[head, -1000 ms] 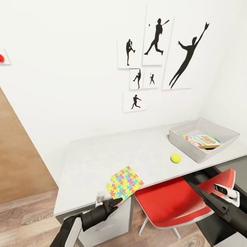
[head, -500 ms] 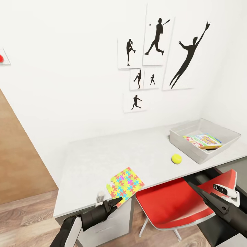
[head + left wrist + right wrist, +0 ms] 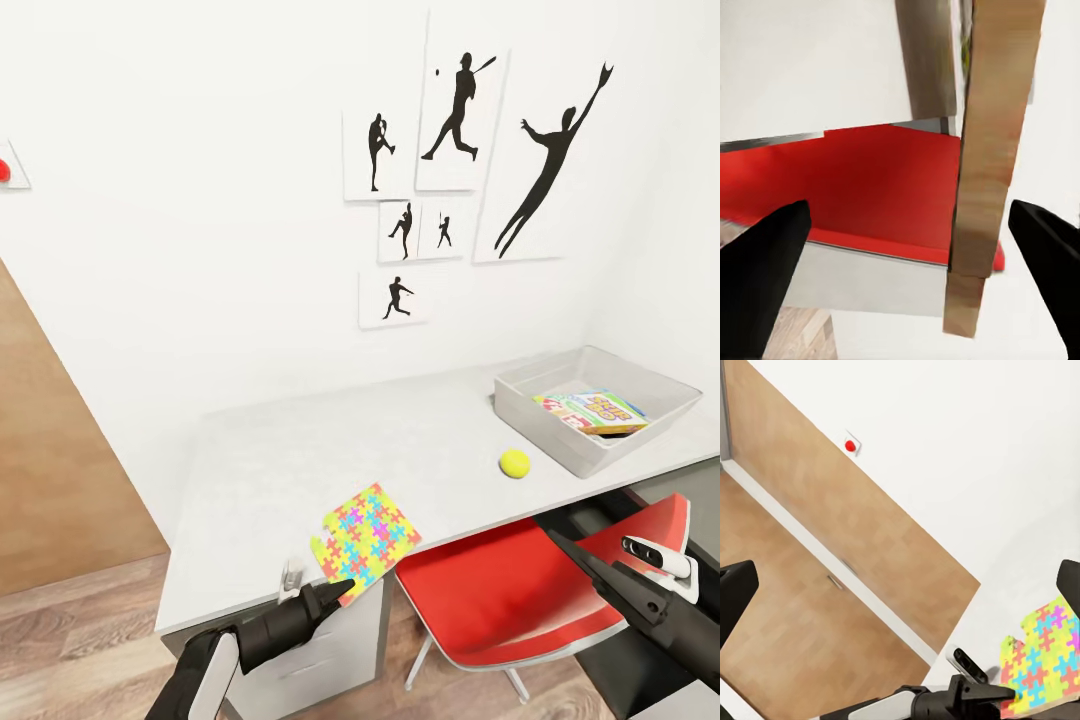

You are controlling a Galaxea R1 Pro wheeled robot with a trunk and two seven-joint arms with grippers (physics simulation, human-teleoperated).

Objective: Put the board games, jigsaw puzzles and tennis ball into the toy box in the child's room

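One jigsaw puzzle lies flat at the table's front edge, its corner overhanging. My left gripper sits just below and in front of that corner, and in the left wrist view it is open with nothing held. The tennis ball rests on the table beside the toy box. Colourful board games lie inside the box. My right gripper hangs over the red chair; the right wrist view shows it open, looking at the puzzle.
A red chair is tucked under the table between my arms. White drawers stand below the puzzle. A wooden door is at the left and sports-silhouette pictures hang on the wall. A lower dark section adjoins at the right.
The whole view shifted very slightly. My left gripper dipped a little below the puzzle's corner. The puzzle, ball and toy box have not moved.
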